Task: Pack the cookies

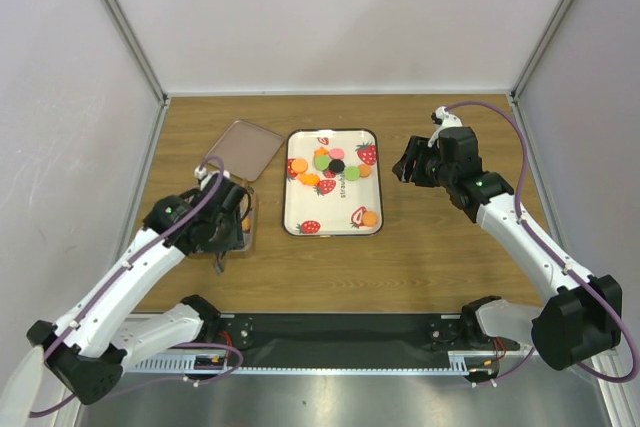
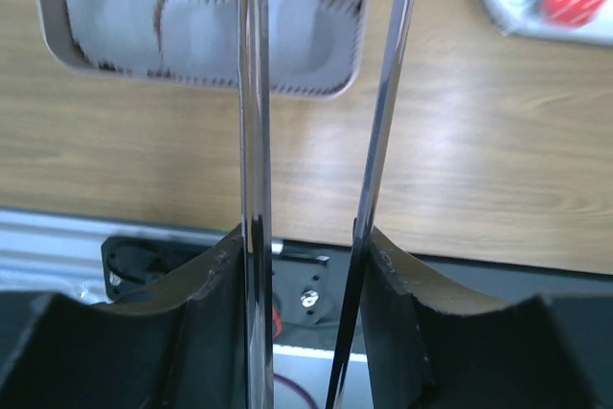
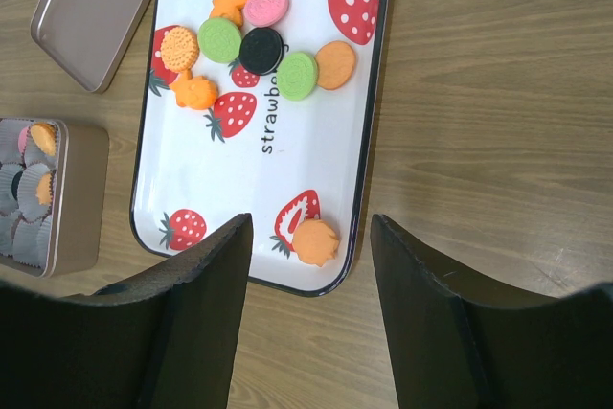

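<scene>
We see a brown wooden table (image 1: pixel 430 247). In its middle lies a white tray (image 1: pixel 335 215) with red strawberry pictures on it. Just beside the tray, toward the table's left edge, sits a small tin box (image 3: pixel 84 193) full of grey paper cups. Its lid (image 3: pixel 94 11) lies upside down a little farther back, near the tray's far left corner. The left gripper (image 2: pixel 324 7) reaches over the box, and its two thin jaws stand apart with nothing pinched between them. The right gripper (image 3: pixel 309 227) hangs to the right of the tray, and its black jaws stand wide apart and hold nothing. Most of the cookies (image 3: pixel 261 48) lie bunched together near the tray's far edge: orange, green, pink and black ones. One orange cookie (image 3: pixel 315 240) lies alone by the tray's near right corner. A few cookies, such as an orange one (image 3: pixel 42 137), already sit in the box's cups.
</scene>
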Controlling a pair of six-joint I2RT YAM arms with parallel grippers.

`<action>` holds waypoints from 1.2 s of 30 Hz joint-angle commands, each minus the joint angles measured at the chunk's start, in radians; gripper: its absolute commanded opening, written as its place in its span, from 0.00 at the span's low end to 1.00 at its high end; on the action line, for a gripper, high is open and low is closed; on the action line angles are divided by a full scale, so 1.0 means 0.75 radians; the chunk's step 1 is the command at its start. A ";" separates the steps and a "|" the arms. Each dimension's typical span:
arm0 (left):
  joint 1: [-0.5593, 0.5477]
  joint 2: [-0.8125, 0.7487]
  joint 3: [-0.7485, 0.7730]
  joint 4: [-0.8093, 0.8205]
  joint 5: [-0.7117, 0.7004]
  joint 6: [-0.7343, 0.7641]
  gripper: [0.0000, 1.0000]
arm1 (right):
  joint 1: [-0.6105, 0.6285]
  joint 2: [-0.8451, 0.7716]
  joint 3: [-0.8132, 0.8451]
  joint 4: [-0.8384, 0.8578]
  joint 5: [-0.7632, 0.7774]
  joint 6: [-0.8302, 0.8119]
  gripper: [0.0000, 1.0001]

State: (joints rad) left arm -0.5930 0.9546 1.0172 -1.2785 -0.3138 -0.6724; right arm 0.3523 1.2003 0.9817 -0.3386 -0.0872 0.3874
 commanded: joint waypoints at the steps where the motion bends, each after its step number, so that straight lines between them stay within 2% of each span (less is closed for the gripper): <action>1: -0.019 0.042 0.149 -0.001 -0.058 0.039 0.48 | 0.005 -0.015 0.014 0.024 0.010 -0.022 0.58; 4: -0.113 0.144 0.247 0.009 -0.109 0.013 0.48 | 0.001 -0.021 0.016 0.022 0.024 -0.022 0.59; 7: -0.339 0.300 0.351 0.034 -0.150 -0.022 0.50 | -0.007 -0.026 0.014 0.020 0.032 -0.015 0.59; 10: -0.467 0.459 0.437 0.099 -0.134 -0.008 0.51 | -0.012 -0.024 0.014 0.022 0.038 -0.020 0.59; 14: -0.571 0.645 0.519 0.221 -0.071 0.056 0.51 | -0.016 -0.030 0.014 0.018 0.051 -0.020 0.59; 19: -0.698 0.886 0.615 0.271 -0.050 0.105 0.51 | -0.018 -0.028 0.012 0.018 0.055 -0.019 0.59; 26: -0.731 1.044 0.679 0.332 0.011 0.142 0.52 | -0.016 -0.042 0.012 0.018 0.051 -0.017 0.59; 36: -0.745 1.120 0.699 0.345 0.040 0.162 0.52 | -0.018 -0.046 0.010 0.020 0.043 -0.017 0.59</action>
State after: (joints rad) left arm -1.1442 1.7893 1.4982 -1.0420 -0.2897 -0.5709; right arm 0.3428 1.1923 0.9817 -0.3389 -0.0605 0.3874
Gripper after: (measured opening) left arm 0.518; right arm 0.588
